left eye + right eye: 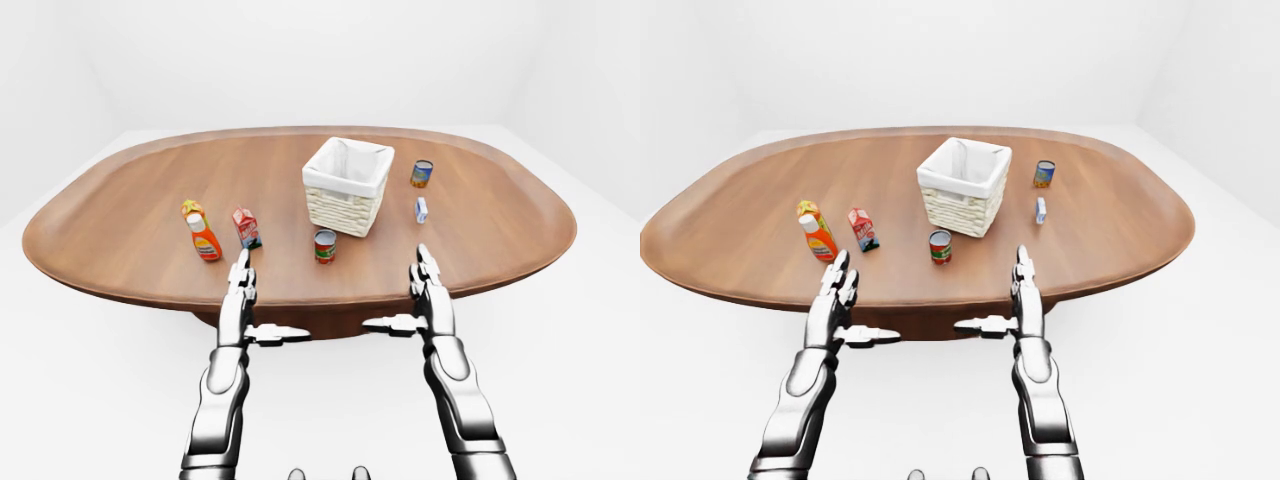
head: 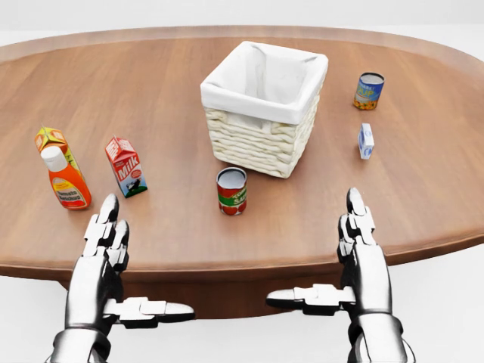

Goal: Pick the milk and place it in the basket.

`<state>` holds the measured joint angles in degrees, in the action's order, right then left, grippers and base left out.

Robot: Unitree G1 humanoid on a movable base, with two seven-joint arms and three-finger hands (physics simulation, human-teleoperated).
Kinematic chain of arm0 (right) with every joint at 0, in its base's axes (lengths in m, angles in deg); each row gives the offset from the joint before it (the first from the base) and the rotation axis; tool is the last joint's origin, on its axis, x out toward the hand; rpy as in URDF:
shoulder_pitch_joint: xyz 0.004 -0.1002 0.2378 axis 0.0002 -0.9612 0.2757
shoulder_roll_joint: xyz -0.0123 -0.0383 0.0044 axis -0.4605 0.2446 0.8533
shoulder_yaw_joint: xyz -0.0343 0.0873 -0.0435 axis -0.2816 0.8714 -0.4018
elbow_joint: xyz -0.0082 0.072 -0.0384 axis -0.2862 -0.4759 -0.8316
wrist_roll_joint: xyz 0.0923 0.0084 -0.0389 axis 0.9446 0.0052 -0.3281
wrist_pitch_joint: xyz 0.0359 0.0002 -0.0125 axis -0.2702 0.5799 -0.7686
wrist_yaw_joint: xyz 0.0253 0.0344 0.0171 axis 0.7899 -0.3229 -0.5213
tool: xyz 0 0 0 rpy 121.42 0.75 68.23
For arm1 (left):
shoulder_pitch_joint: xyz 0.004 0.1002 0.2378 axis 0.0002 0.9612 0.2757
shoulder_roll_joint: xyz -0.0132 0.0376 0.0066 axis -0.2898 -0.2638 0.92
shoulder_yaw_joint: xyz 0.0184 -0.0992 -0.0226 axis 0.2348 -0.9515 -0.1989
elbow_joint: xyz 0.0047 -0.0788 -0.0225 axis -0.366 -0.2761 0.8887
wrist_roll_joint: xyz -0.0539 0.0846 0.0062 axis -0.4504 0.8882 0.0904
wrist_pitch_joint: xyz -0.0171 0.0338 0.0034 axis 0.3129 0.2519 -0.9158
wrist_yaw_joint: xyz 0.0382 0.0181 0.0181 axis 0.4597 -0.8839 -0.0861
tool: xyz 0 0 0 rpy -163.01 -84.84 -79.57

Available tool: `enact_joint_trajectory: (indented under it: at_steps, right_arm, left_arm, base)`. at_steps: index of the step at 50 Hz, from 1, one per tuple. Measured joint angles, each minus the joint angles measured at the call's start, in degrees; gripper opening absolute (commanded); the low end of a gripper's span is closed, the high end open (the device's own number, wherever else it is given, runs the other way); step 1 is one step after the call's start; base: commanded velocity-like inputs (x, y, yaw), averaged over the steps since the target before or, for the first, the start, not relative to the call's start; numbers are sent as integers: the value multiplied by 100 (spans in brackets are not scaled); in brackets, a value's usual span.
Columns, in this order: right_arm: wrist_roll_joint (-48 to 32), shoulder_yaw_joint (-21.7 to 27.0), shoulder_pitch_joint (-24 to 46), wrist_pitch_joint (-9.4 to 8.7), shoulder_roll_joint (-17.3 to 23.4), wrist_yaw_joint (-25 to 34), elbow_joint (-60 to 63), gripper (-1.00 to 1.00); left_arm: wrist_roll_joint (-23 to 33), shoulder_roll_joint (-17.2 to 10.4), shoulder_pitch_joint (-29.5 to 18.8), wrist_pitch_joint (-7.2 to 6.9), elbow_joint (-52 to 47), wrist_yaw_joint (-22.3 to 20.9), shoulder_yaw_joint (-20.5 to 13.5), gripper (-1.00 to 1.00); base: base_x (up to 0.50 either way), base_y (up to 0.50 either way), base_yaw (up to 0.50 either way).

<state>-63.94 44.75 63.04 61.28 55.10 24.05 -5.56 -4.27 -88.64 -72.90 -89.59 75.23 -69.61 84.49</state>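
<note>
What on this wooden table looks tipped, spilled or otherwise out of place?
Nothing stands out. The red milk carton, orange sauce bottle, red-labelled can, blue-and-yellow can and small blue-and-white carton all stand upright around the white-lined wicker basket. Left hand and right hand hover open, holding nothing.

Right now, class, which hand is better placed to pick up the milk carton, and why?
The left hand. The milk carton stands just above its open fingers in the head view, while the right hand is far across, past the red can.
</note>
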Motion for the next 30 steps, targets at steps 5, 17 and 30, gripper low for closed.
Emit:
enact_joint_trajectory:
  at_steps: [5, 17, 30]
  right_arm:
    - [89, 30, 73, 0, -34, -304, 282, 100]
    - [434, 3, 97, 0, -8, -344, 976, 100]
    - [357, -123, -37, 0, 22, -215, 1460, 100]
  left_arm:
    - [-210, -30, 59, -161, -188, -229, -62, 100]
    - [-324, -120, 102, -477, -836, -532, -134, 100]
    - [-169, -211, -89, -477, -2195, -872, -258, 100]
  base:
    - [0, 0, 0]
    - [0, 0, 0]
    - [0, 0, 0]
